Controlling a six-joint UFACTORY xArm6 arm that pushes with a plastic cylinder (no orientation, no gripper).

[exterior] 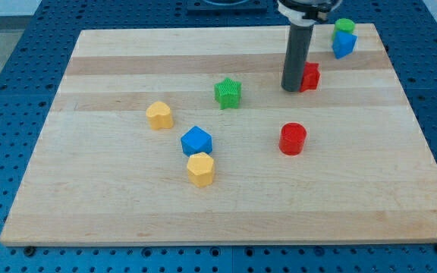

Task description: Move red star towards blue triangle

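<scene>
The red star (310, 76) lies at the upper right of the wooden board, partly hidden by my rod. My tip (290, 89) rests on the board right against the star's left side. The blue triangle (344, 44) sits near the board's top right corner, up and to the right of the star, with a green block (345, 26) touching it from above.
A green star (227, 92) lies left of my tip. A red cylinder (293, 139) is below it. A yellow block (159, 115), a blue block (196, 140) and a yellow hexagon (201, 168) sit left of centre. The board's top edge (203, 32) is close.
</scene>
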